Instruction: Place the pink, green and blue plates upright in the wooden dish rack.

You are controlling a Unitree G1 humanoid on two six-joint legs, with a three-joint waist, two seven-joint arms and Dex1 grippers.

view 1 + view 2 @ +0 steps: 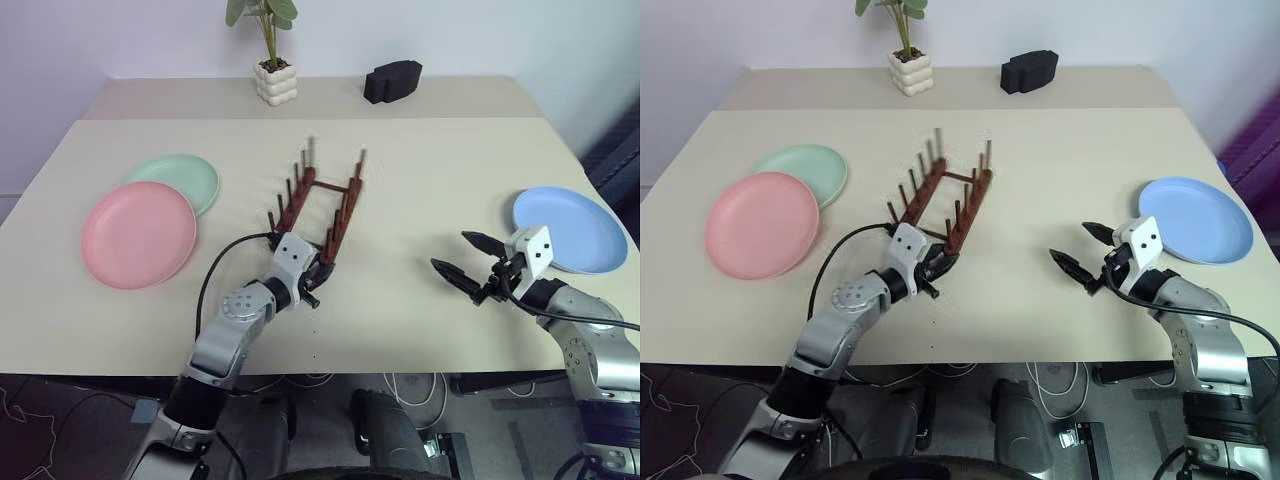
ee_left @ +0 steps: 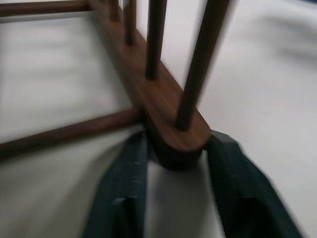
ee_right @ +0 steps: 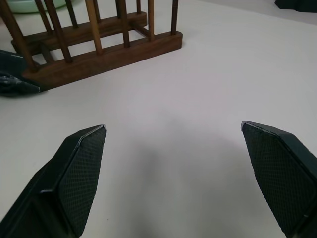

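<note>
Left wrist view: left gripper (image 2: 176,163) fingers clamp wooden dish rack (image 2: 168,106) rail

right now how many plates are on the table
3: the pink plate at the robot's left, the green plate tucked partly under it behind, the blue plate at the right by the right gripper.
</note>
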